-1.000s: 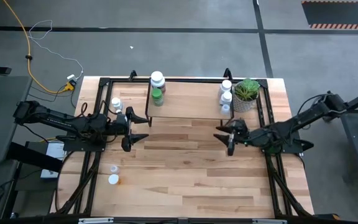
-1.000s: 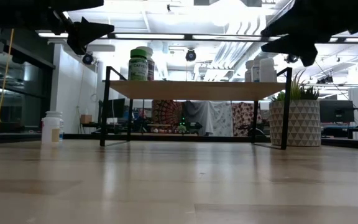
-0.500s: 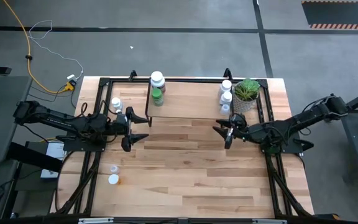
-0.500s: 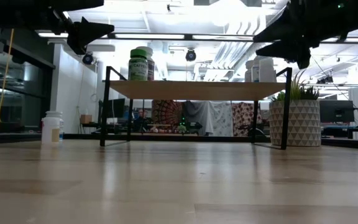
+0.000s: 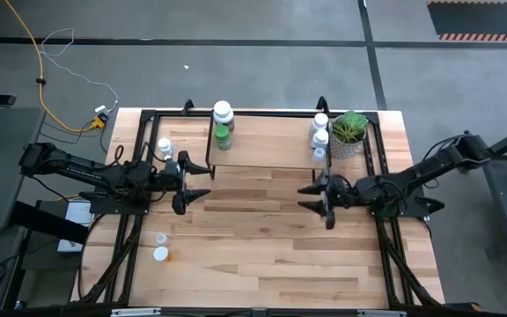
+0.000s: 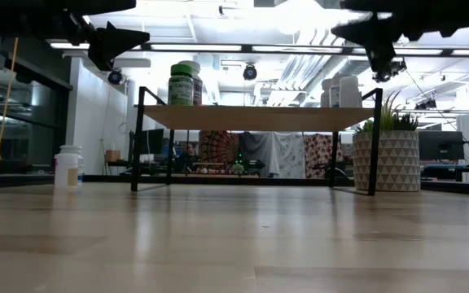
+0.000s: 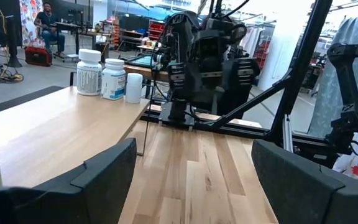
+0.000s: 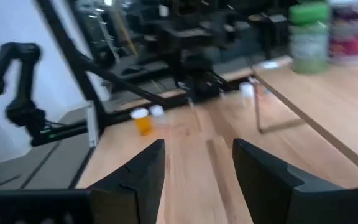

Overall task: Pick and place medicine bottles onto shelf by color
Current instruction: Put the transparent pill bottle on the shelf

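Observation:
The shelf [image 5: 262, 145] stands at the table's far side. On its left end are a white-capped bottle [image 5: 224, 112] and a green-capped bottle [image 5: 223, 135]; on its right end stand three white bottles [image 5: 320, 136]. In the low view the green-capped bottle [image 6: 181, 84] tops the shelf [image 6: 255, 116]. Another white bottle [image 5: 164, 147] stands on the table left of the shelf. Two small bottles [image 5: 160, 246] sit near the table's left edge; one is the orange bottle [image 8: 143, 121]. My left gripper [image 5: 196, 180] hovers open in front of the shelf's left end. My right gripper [image 5: 311, 198] hovers open in front of its right end.
A potted green plant [image 5: 350, 132] stands at the shelf's right end, its patterned pot [image 6: 385, 160] on the table. A black frame [image 5: 139, 154] borders the table's sides. Bare tabletop [image 5: 262, 255] stretches from between the grippers to the near edge.
My right gripper has crept a little toward the table's left edge and turned about its wrist; it has stayed open. My left gripper and the bottles have kept still.

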### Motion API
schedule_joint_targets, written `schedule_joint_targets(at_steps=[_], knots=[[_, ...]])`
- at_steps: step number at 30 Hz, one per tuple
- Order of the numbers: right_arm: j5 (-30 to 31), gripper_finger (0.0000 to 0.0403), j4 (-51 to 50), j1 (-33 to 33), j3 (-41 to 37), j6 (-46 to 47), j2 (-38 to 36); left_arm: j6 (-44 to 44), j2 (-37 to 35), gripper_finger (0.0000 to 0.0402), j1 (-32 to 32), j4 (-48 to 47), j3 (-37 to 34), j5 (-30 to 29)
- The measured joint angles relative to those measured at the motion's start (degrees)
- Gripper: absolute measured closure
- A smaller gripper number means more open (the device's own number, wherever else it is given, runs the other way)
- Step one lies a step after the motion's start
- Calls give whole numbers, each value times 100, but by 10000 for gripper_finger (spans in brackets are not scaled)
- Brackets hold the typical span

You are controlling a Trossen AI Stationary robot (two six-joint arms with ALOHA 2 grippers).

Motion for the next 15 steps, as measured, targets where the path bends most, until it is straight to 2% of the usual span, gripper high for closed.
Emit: schedule_joint_targets(at_steps=[5, 10, 12, 15], knots=[[29, 224, 432, 83, 0, -290, 321, -12, -1, 92, 0, 0, 0, 0], [657, 224, 466, 76, 0, -115, 497, -12, 0, 92, 0, 0, 0, 0], [619, 224, 464, 79, 0, -142, 544, -53, 0, 92, 0, 0, 0, 0], [149, 224, 505, 77, 0, -244, 607, -438, -2, 92, 0, 0, 0, 4]])
